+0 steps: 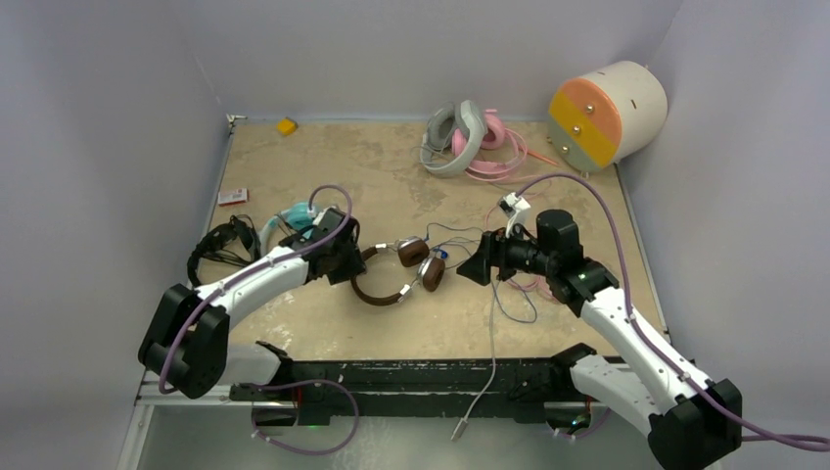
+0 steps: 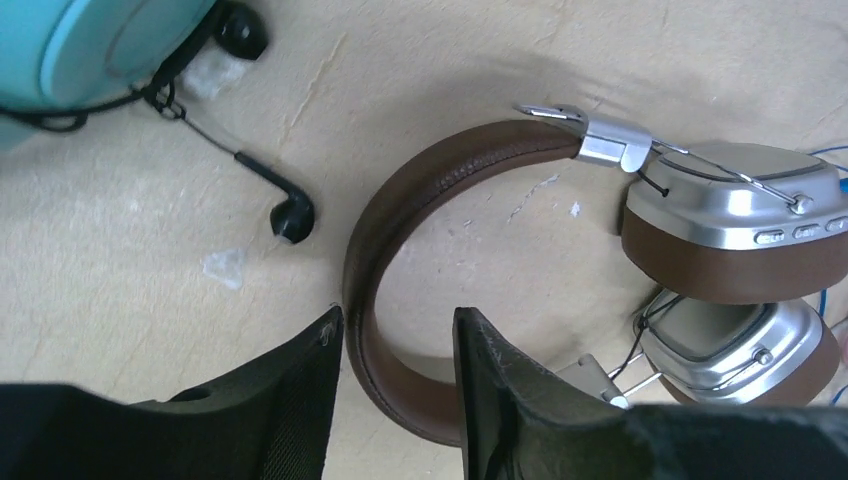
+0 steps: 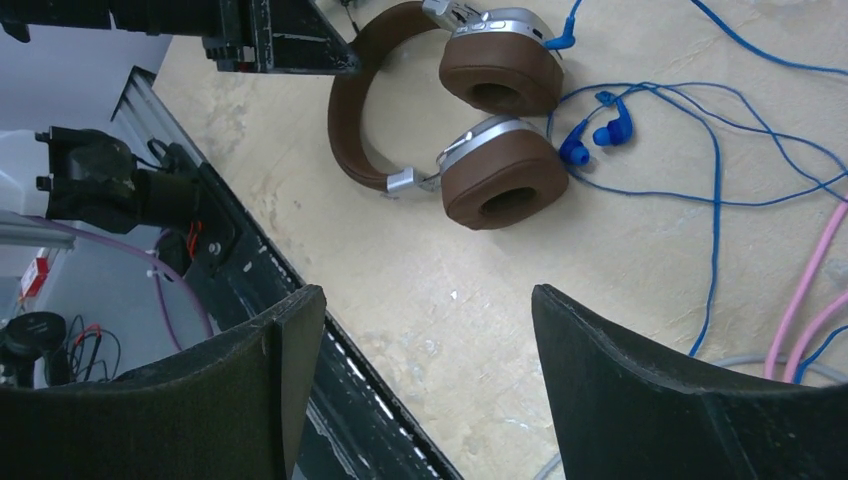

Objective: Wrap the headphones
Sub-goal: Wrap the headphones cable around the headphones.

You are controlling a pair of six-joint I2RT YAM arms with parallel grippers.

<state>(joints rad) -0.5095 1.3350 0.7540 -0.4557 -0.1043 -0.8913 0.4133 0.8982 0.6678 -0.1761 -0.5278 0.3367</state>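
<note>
From above: brown headphones (image 1: 391, 284) lie mid-desk (image 1: 372, 176) between the two arms. The left hand (image 1: 345, 257) is at their band and the right hand (image 1: 475, 266) is just beside their cups. A teal pair (image 1: 292, 217) and a black pair (image 1: 220, 250) sit by the left arm. Grey-white (image 1: 455, 137) and pink (image 1: 494, 132) pairs lie at the back, near a cream cylinder (image 1: 612, 113) on its side, its inside unseen.

Left wrist: the hand stands part open, one finger on either side of the brown headband (image 2: 440, 165). No firm grip shows. The silver-and-brown cups (image 2: 740, 230) rest to the right, and a black earbud (image 2: 293, 215) lies to the left.

Right wrist: the hand gapes wide and holds nothing, poised over bare desk. The brown headphones lie beyond it, with blue earbuds (image 3: 595, 140) and their thin cable just beside the cups. A pink cable (image 3: 810, 290) crosses the right edge.
</note>
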